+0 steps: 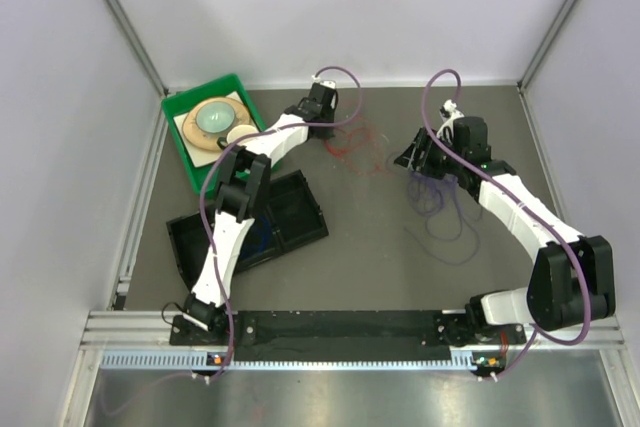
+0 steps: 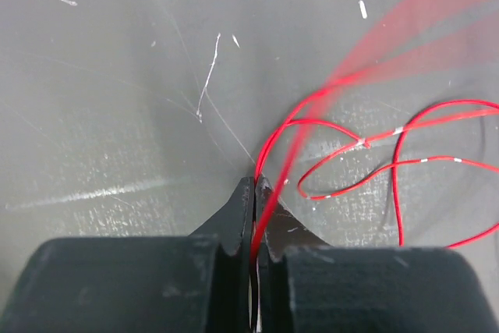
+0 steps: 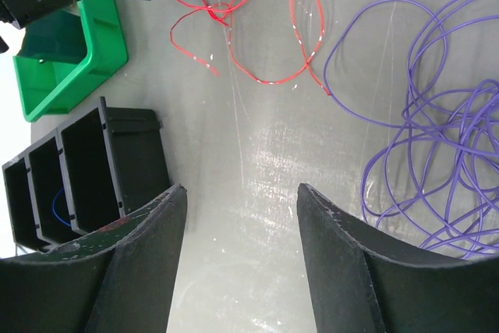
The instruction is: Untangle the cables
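Jaws of left gripper (image 2: 254, 186) clenched on thin red wire (image 2: 364, 143), its loops at centre-right of frame. Right gripper (image 3: 242, 193) jaws spread, gripping nothing; thin purple wire tangle (image 3: 466, 126) at right edge.

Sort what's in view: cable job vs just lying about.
Job:
- thin red wire, pinched in the shut left gripper
- thin purple wire tangle
- thin blue wire inside the black divided plastic tray
- right gripper, open

Lying about:
- that tray itself
- green plastic bin
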`<state>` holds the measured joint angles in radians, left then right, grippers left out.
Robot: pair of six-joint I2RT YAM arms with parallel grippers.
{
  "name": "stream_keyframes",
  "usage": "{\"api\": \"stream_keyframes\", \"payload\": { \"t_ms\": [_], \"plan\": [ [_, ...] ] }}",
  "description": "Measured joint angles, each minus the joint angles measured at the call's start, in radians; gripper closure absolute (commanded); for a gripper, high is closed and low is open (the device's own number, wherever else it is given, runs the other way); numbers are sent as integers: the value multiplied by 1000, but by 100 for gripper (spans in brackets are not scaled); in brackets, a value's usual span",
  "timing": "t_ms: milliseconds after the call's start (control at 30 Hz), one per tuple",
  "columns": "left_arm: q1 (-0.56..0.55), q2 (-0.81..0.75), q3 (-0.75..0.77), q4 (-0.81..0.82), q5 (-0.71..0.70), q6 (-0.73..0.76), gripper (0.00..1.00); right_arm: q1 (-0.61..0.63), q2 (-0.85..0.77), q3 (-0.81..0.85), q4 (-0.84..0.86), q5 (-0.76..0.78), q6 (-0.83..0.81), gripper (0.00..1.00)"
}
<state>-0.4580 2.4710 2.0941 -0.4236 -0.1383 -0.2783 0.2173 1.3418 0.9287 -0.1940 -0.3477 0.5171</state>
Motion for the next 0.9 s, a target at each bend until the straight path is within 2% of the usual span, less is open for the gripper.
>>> {"api": "stream_keyframes", "payload": {
  "t_ms": [200, 333, 633, 733, 867, 900],
  "plan": [
    [-1, -77, -72, -11, 5, -1, 100, 0, 0, 0, 0, -6, 4, 42],
    [-1, -230, -156, -4, -5, -3, 100, 0, 0, 0, 0, -6, 4, 42],
    [-6, -620, -193, 100, -26, 19, 100, 0, 0, -5, 7, -6, 6, 43],
    [-14, -628, -188, 131, -3, 21, 100, 0, 0, -7, 9, -13, 13, 43],
    [-38, -504, -179, 126, 45, 23, 100, 0, 0, -14, 18, -17, 19, 43],
    [-44, -462, -172, 119, 50, 24, 81, 0, 0, -17, 19, -18, 19, 43]
  ]
}}
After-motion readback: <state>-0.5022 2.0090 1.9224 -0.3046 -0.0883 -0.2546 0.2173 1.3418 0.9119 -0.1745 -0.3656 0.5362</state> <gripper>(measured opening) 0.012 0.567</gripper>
